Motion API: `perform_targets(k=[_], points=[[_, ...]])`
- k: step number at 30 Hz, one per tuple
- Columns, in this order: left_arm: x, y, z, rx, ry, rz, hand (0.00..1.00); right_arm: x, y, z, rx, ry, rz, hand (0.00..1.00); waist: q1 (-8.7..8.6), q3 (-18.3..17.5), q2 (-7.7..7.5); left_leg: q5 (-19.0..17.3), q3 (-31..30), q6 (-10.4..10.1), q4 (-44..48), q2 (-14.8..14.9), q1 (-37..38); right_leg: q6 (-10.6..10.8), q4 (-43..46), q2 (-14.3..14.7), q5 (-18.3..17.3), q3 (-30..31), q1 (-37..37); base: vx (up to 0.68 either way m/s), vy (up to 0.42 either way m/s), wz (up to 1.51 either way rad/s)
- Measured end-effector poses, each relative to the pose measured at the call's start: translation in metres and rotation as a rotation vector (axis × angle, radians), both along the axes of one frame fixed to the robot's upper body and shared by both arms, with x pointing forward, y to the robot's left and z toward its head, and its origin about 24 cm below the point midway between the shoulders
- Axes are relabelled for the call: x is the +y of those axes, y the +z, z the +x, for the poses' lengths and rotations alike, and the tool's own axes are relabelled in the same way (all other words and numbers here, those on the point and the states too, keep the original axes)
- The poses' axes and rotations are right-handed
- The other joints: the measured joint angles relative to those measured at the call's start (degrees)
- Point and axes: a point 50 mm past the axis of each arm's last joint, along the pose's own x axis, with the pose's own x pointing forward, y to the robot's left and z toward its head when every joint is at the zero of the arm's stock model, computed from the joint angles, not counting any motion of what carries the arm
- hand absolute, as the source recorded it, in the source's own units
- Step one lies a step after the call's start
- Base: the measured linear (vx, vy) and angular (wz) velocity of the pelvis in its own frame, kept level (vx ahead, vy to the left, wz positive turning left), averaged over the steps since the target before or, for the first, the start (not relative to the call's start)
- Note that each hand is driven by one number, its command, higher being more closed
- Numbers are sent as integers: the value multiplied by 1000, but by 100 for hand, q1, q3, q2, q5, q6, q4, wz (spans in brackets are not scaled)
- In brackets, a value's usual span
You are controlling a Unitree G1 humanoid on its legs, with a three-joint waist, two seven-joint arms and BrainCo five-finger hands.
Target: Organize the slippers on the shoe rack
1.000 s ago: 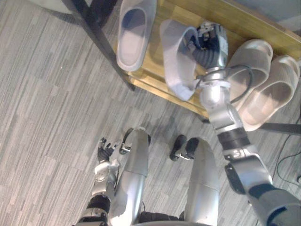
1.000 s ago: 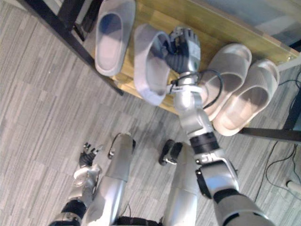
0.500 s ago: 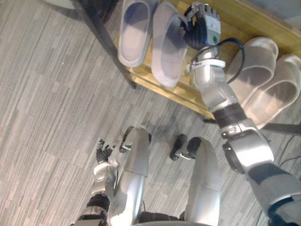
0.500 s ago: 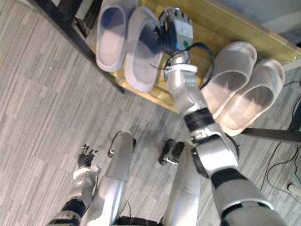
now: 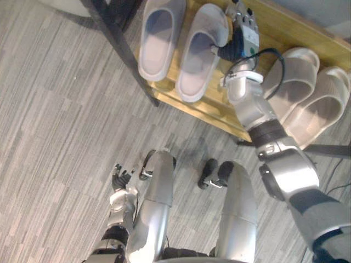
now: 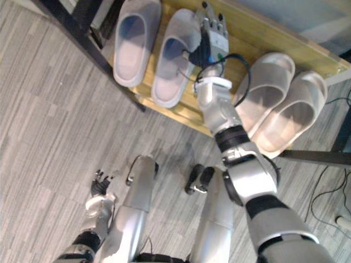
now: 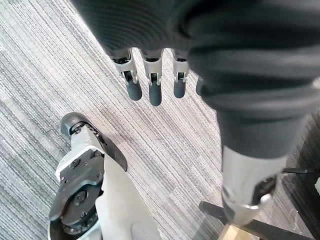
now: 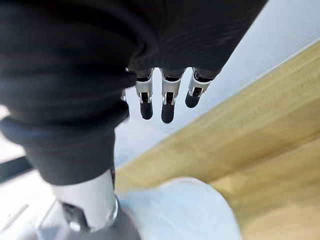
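Low at the left, the left hand (image 5: 122, 178) hangs idle by the robot's side, its fingers (image 7: 155, 92) loose and spread over the floor. Up on the shoe rack (image 5: 211, 109) the first grey slipper (image 5: 160, 38) lies flat, sole down, at the left end of the shelf. Just to its right is the change: the second grey slipper (image 5: 200, 55), which a second ago was tipped on its edge in the right hand and half a second ago was coming down, now lies flat beside its mate, the two side by side and pointing the same way. The right hand (image 5: 241, 34) has let go of it; its fingers (image 8: 167, 105) are straight and apart over the wood, just beside the slipper's toe end, though whether the thumb still brushes the upper is hard to tell. Further right, the two pale slippers (image 5: 293, 74) sit together as a pair. So both pairs look placed, and the task seems nearly done, with little left beyond drawing the arm back. The shelf is light wooden board carried on a black frame (image 5: 118, 44), and the floor (image 5: 55, 120) around it is grey streaked planking
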Motion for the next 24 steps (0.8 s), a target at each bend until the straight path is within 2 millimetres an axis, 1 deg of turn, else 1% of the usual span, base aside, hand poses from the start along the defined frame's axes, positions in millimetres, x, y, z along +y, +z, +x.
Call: perform_targets(k=[3, 5, 8, 11, 13, 15, 16, 20, 22, 24], points=[[-2, -1, -1, 3, 4, -13, 0, 3, -6, -10, -20, 77, 117, 0, 1, -89, -9, 0, 16, 1, -21, 4, 39, 1, -20, 0, -2, 8, 35, 0, 0, 0], [-4, -2, -1, 2, 8, -23, 0, 5, -11, -16, -30, 113, 151, 0, -9, -110, -9, 0, 19, 1, -23, 6, 67, -1, -20, 1, -1, 8, 61, 0, 0, 0], [-7, -2, -1, 4, 7, -34, 0, 2, -27, -23, -15, 136, 254, 0, -9, -112, -11, 1, 20, 3, -115, 24, 228, 0, -96, 5, -3, -5, 228, 0, 0, 0], [-9, -3, -2, 8, 7, -41, 0, 0, -39, -32, -14, 165, 355, 0, -10, -122, -25, 19, 58, 3, -239, 64, 347, 18, -217, 34, 14, -6, 340, 15, 9, -3], [-8, -4, -2, 10, 10, -43, 0, -1, -47, -38, -11, 201, 474, 0, -17, -123, -29, 20, 66, 2, -293, 73, 399, 18, -261, 41, 14, -13, 394, 18, 1, 0], [-9, -4, -2, 9, 16, -49, 0, -2, -57, -42, 4, 242, 588, 0, -19, -123, -30, 28, 77, -12, -354, 81, 434, 13, -308, 48, 18, -13, 424, 42, -2, 0], [-8, -4, -3, 10, 24, -54, 0, -2, -65, -43, 25, 257, 657, 0, -34, -123, -30, 32, 88, -20, -376, 83, 457, 11, -320, 47, 19, -7, 442, 50, -3, 0], [-7, -5, -4, 12, 34, -63, 0, 2, -98, -48, 124, 306, 839, 0, -55, -120, -33, 33, 123, -23, -457, 113, 600, -24, -394, 50, 38, -12, 597, 49, -1, 1], [-8, -5, -4, 15, 30, -69, 0, 1, -109, -50, 155, 333, 909, 0, -59, -116, -41, 41, 157, -19, -529, 115, 675, 48, -452, 43, -1, 5, 657, 19, 1, 0], [-9, -5, -5, 14, 30, -72, 0, 5, -117, -52, 178, 372, 981, 0, -59, -112, -48, 58, 161, -24, -576, 122, 679, 56, -495, 45, 3, 0, 663, 0, 0, 0]])
